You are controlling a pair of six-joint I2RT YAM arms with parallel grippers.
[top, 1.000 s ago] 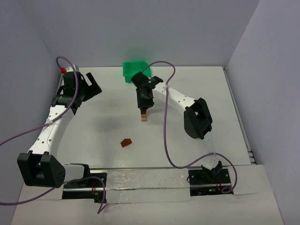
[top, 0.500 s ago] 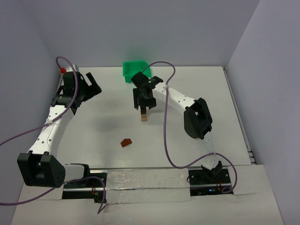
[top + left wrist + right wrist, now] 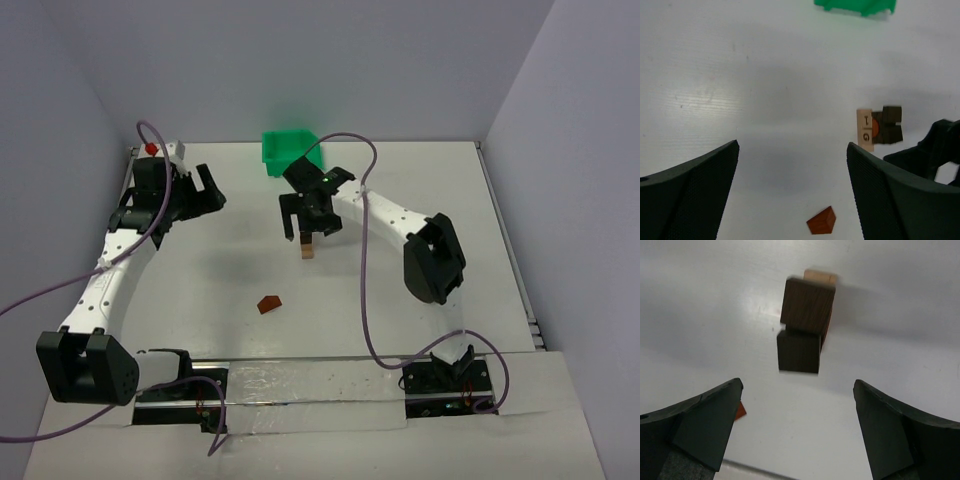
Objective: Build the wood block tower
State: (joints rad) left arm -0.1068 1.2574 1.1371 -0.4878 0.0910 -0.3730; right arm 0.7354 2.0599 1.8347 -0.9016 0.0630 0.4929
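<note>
Both jaws spread wide, nothing held; wood block tower (image 3: 307, 248) stands mid-frame under the right gripper (image 3: 309, 226).

White table (image 3: 200, 290), plain pale walls on three sides. From above, the right gripper covers the tower's top and only the tan foot shows. Right wrist view: dark brown blocks in front, reddish and tan behind, block count unclear. Left gripper (image 3: 212, 190) sits upper left, well apart. Green bin (image 3: 288, 150) is top centre and is cropped in the left wrist view. A reddish-brown wedge (image 3: 268, 303) lies below centre.
</note>
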